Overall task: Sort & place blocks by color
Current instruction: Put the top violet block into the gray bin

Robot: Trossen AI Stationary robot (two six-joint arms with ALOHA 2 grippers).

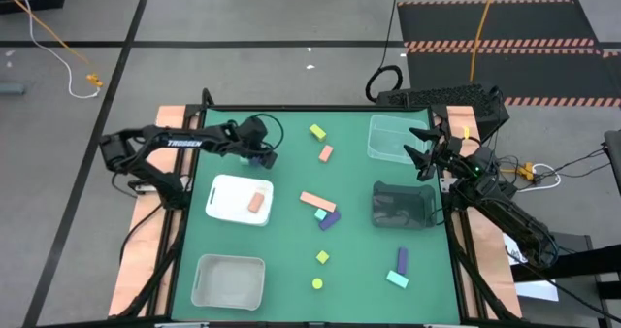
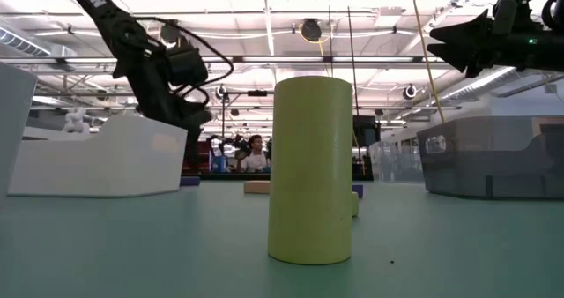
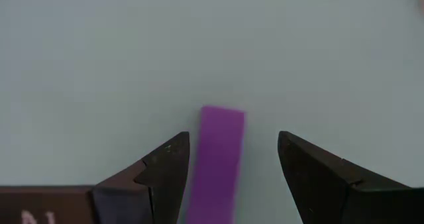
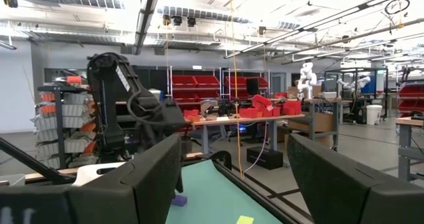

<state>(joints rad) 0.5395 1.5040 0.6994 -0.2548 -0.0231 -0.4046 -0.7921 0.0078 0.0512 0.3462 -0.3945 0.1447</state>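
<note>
- Two fingers of the left hand (image 3: pixel 228 177) stand spread either side of a purple bar (image 3: pixel 218 161), which lies flat on the bench (image 1: pixel 291 260) just beyond the far edge of the white tray (image 1: pixel 225 210); neither finger appears to touch it.
- Judging by its look, the bar is light, stiff and matte, so it should not slip or crush; the sensible grip is across its narrow width near the middle, where the flat long sides meet the fingers squarely.
- Inside the white tray sits one salmon block (image 1: pixel 256 202); the other blocks are scattered to the side of that tray toward the dark tray (image 1: pixel 403 205), among them a salmon bar (image 1: pixel 317 201) and a yellow cylinder (image 1: pixel 317 283).
- Only the left wrist view shows the purple bar between the fingers; from above, the arm hides most of it.
- Across from the white tray, the right hand (image 1: pixel 425 146) hangs spread and empty over the clear tray (image 1: pixel 393 139); the overhead view places it, while its own wrist camera mostly sees the room.
- At bench level, the yellow cylinder (image 2: pixel 310 170) fills the middle and blocks much behind it.
</note>
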